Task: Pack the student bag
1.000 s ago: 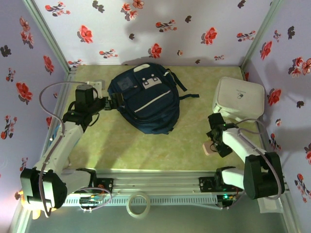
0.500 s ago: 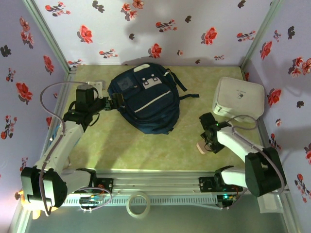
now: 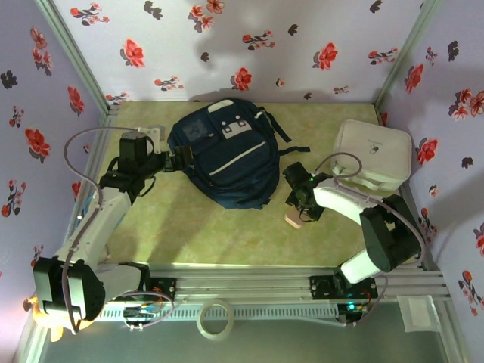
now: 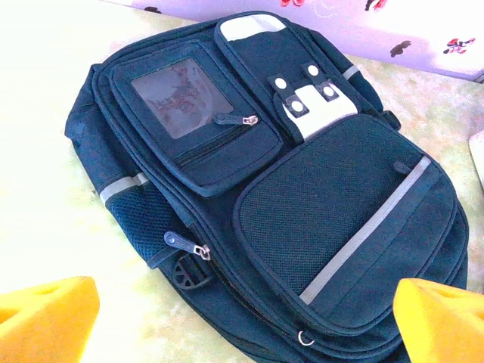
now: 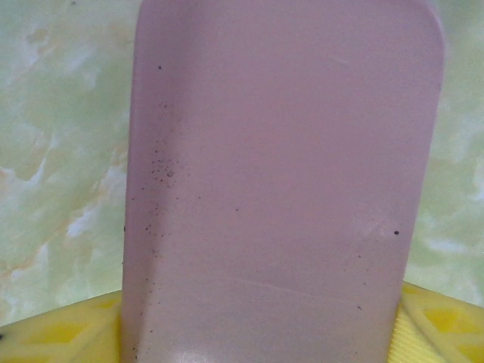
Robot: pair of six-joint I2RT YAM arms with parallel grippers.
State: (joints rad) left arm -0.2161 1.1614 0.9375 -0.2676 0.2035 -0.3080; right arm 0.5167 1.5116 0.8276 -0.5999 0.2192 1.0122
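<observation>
Pink slab (image 5: 280,181) clamped in your right gripper (image 3: 296,211); student bag (image 3: 227,162) lies at ten o'clock. Left gripper (image 3: 180,160), wide open and empty, is nearer.

- Top view: soft, even light from above, with a cool bluish cast overall.
- The bag (image 3: 227,162) throws only a faint, blurred shadow; a small warm glow sits in the lower left corner.
- Left wrist view: bright, table (image 4: 45,60) washed out at upper left; the bag is sharp, the fingers (image 4: 45,321) in the lower corners blurred.
- Right wrist view: the pink slab (image 5: 280,189) looks soft, and the background is out of focus.
</observation>
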